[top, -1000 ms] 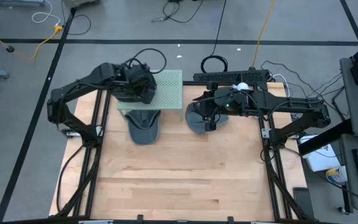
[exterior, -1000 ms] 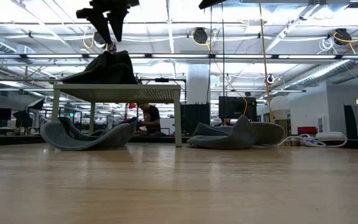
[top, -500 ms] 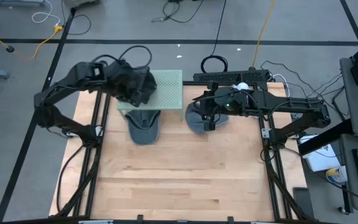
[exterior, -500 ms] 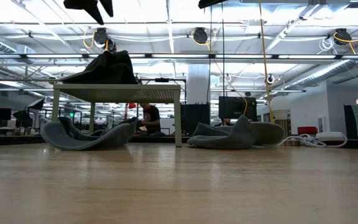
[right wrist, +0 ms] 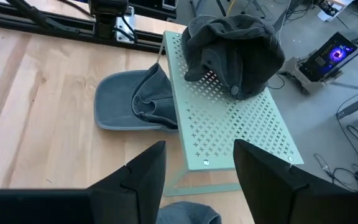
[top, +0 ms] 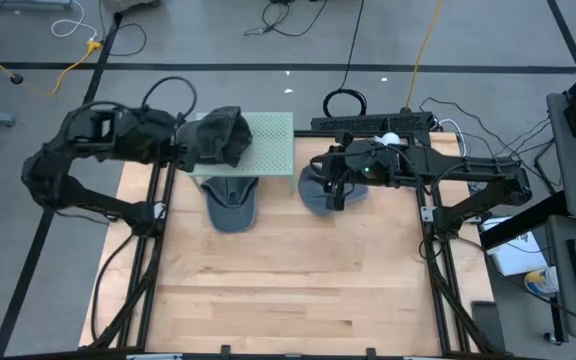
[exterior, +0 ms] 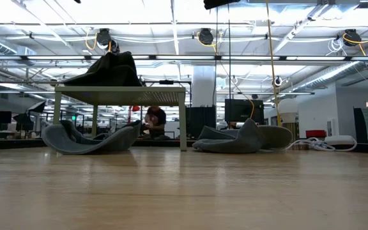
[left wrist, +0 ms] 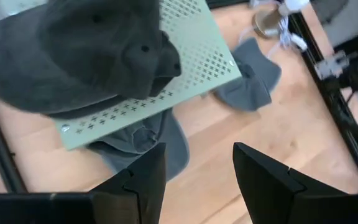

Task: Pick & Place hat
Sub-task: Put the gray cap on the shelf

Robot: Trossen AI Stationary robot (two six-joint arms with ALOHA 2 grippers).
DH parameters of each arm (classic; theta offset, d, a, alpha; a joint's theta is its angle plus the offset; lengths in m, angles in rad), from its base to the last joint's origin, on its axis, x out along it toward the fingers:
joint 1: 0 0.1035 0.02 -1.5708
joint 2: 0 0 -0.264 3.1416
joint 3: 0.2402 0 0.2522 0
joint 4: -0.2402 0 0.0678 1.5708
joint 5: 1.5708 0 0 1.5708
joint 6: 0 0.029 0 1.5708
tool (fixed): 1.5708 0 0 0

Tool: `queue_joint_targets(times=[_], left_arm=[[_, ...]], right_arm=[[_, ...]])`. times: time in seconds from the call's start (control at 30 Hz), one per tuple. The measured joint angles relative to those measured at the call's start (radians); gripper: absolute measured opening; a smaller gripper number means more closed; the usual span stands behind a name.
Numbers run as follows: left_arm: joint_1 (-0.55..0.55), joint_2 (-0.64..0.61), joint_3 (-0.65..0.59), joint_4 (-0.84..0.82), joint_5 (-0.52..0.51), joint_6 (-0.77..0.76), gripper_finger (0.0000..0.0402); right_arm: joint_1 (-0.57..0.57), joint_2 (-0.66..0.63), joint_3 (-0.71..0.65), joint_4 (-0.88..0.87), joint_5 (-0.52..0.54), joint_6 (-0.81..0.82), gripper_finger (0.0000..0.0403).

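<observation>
Overhead, a wooden table [top: 288, 290] carries a pale green perforated stand [top: 273, 145] at its far edge. One dark grey hat [top: 218, 135], soft and crumpled with its brim drooping, sits on top of the stand, so that placement looks done. A second grey hat [top: 231, 203] lies on the table, partly under the stand's front edge. A third hat [top: 318, 190] lies beside the stand, beneath the right arm.

The left claw [left wrist: 194, 168] is drawn off toward the table's left edge, fingers parted and holding nothing. The right claw [right wrist: 197, 168] hangs above the third hat, also open and empty. The next move likely calls for lowering the right claw onto that hat and closing on its fabric.
</observation>
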Motion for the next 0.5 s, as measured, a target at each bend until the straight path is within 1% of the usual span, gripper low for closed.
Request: queue_joint_targets(times=[0.1, 0.2, 0.5], left_arm=[[-0.058, -0.029, -0.011, 0.0, -0.052, -0.075, 0.0186], [-0.11, -0.045, -0.026, -0.007, -0.075, -0.144, 0.0186], [-0.243, -0.049, -0.091, -0.052, -0.076, -0.36, 0.0186]], right_arm=[[0.012, 0.0, 0.0, 0.0, 0.0, -0.001, 0.018], [0.021, 0.0, 0.0, 0.0, 0.0, -0.002, 0.018], [0.04, 0.0, 0.0, 0.001, 0.0, -0.003, 0.018]])
